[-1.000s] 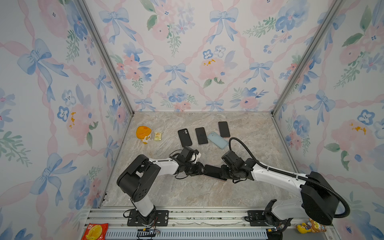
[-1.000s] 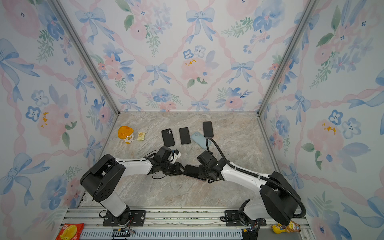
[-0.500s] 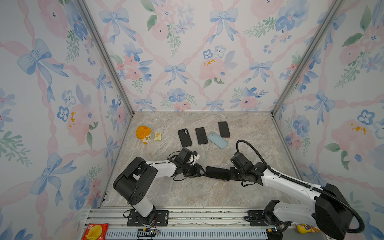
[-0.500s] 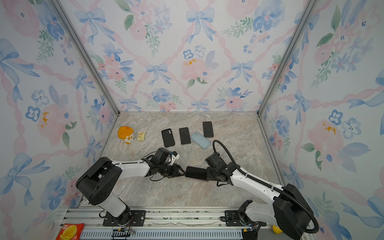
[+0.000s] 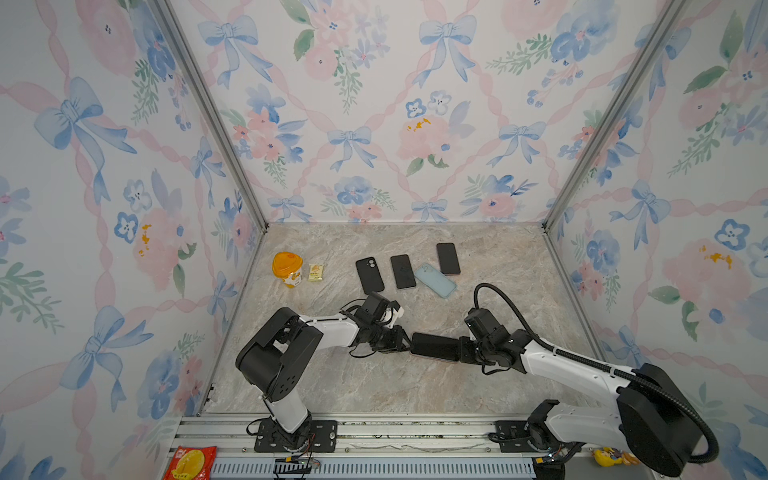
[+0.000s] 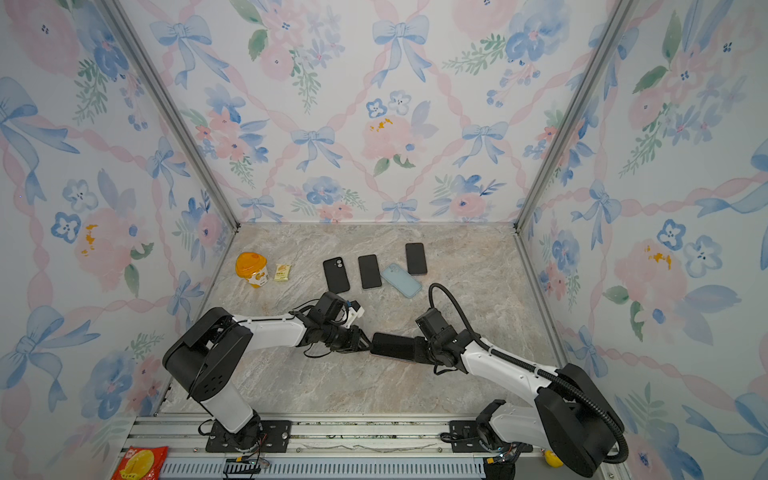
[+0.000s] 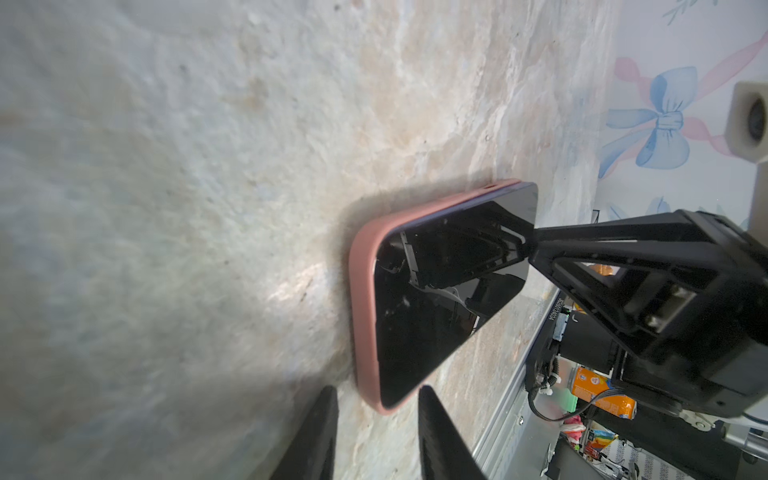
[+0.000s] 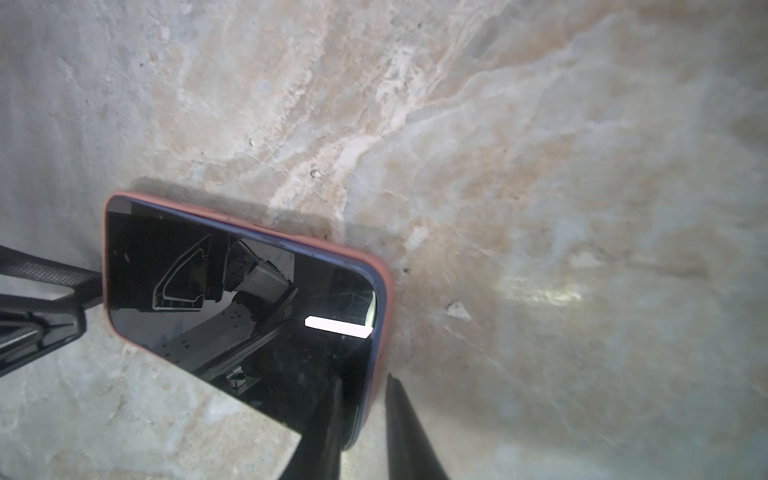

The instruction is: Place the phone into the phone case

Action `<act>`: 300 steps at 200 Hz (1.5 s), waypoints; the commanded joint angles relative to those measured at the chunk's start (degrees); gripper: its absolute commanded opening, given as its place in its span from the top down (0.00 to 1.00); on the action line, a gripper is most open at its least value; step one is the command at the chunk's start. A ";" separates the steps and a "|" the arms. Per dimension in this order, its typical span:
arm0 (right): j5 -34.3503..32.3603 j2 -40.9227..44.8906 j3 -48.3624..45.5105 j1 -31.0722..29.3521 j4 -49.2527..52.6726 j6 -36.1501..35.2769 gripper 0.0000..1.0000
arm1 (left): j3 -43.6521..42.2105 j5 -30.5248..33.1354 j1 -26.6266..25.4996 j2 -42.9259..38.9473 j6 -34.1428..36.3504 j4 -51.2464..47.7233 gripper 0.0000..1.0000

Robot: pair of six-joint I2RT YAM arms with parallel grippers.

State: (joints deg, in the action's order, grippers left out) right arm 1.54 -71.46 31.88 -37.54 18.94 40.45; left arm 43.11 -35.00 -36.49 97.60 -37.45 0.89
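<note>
The phone (image 5: 434, 347) (image 6: 392, 345) lies screen-up on the marble table, not yet fully pressed into a pink phone case whose rim (image 7: 361, 299) (image 8: 384, 282) shows around the black screen (image 7: 419, 332) (image 8: 249, 291). My left gripper (image 5: 407, 338) (image 6: 365, 340) (image 7: 376, 390) is at its left end. The jaws stand apart with the case's corner just in front of them, untouched. My right gripper (image 5: 461, 351) (image 6: 417, 351) (image 8: 363, 378) is at the right end. It is shut on the phone's edge, one finger on the screen and one outside the case.
At the back lie a black case (image 5: 370, 275), a black phone (image 5: 402, 272), a light blue case (image 5: 435, 280) and another black phone (image 5: 448, 258). An orange cup (image 5: 286, 268) and a small yellow packet (image 5: 316, 272) stand at the back left. Walls close three sides.
My right gripper has drawn back to the phone's right end and its jaws have narrowed onto the edge. The left jaws have narrowed a little. The phone has barely shifted.
</note>
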 commanded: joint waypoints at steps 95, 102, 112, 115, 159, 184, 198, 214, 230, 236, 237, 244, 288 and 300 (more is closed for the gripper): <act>3.64 -2.52 -3.05 -0.54 -5.26 1.98 0.87 | 1.65 -0.93 -0.95 3.38 1.44 -0.11 0.66; 3.73 -2.78 -3.15 -0.80 -5.51 2.21 0.87 | 1.51 -1.02 -1.02 3.39 1.39 0.20 0.67; 3.87 -3.11 -3.27 -1.28 -6.07 2.53 0.87 | 1.32 -1.18 -1.04 3.40 1.15 0.71 0.67; 3.90 -3.20 -3.31 -1.43 -6.17 2.64 0.87 | 1.28 -1.20 -1.11 3.39 1.06 0.86 0.67; 4.24 -4.70 -3.23 -3.14 -7.81 3.78 0.88 | 0.66 -1.82 -1.40 3.77 0.43 2.61 0.70; 4.43 -5.42 -3.14 -3.81 -8.71 4.28 0.88 | 0.32 -2.19 -1.48 4.05 0.09 3.54 0.72; 4.54 -5.85 -2.99 -4.09 -9.13 4.45 0.88 | 0.22 -2.31 -1.61 4.16 -0.09 4.03 0.72; 4.74 -6.47 -3.04 -4.55 -9.86 4.92 0.88 | 0.06 -2.37 -1.65 4.20 -0.20 4.38 0.73; 5.16 -7.30 -3.17 -5.04 -11.11 5.50 0.88 | -0.05 -2.52 -1.74 4.23 -0.28 4.61 0.75; 5.36 -7.60 -3.22 -5.19 -11.39 5.78 0.89 | -0.05 -2.50 -1.74 4.22 -0.32 4.75 0.76; 5.38 -7.62 -3.22 -5.23 -11.47 5.83 0.89 | -0.05 -2.47 -1.74 4.24 -0.29 4.74 0.76; 5.54 -7.96 -3.52 -5.50 -12.09 6.18 0.89 | -0.13 -2.50 -1.74 4.25 -0.29 4.87 0.76; 7.52 -10.18 -5.97 -5.79 -17.56 8.90 0.89 | -0.22 -2.65 -1.83 4.61 -0.49 5.42 0.76; 8.09 -10.75 -6.66 -5.79 -19.02 9.66 0.89 | -0.20 -2.70 -1.90 4.78 -0.52 5.53 0.76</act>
State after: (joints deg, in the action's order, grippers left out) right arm -0.99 -73.91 30.22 -39.88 12.03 48.51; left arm 43.88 -35.59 -36.60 99.55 -38.06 2.13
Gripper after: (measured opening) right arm 0.110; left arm 0.238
